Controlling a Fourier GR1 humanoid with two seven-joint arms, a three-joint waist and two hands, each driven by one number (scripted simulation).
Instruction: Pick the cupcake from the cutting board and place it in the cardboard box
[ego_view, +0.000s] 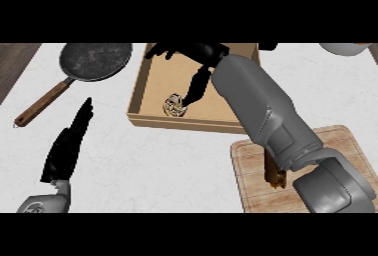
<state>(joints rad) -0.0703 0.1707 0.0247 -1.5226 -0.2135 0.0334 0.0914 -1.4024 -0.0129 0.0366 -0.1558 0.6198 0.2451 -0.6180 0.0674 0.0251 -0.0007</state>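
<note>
The right hand reaches over the far wall of the cardboard box, its fingers spread and relaxed, holding nothing. The cupcake sits on the box floor near the front wall, just beside a dark shape below the hand that I cannot tell for a finger or a shadow; whether anything touches it I cannot tell. By the look of it, the placing is done or nearly so.

A cupcake is light and soft, with a top that smears or crumbles easily. If it must be taken again, the sides of its base are the place to hold, not the top.

The right forearm runs diagonally across the box's right half and over the cutting board at the counter's near right corner, so the box walls hem the hand in; the freest way out is probably straight up.

The left hand rests open toward the counter's near left, fingers straight. A frying pan lies at the far left of the counter, its handle angled toward the left edge, close to the fingertips of both hands.
</note>
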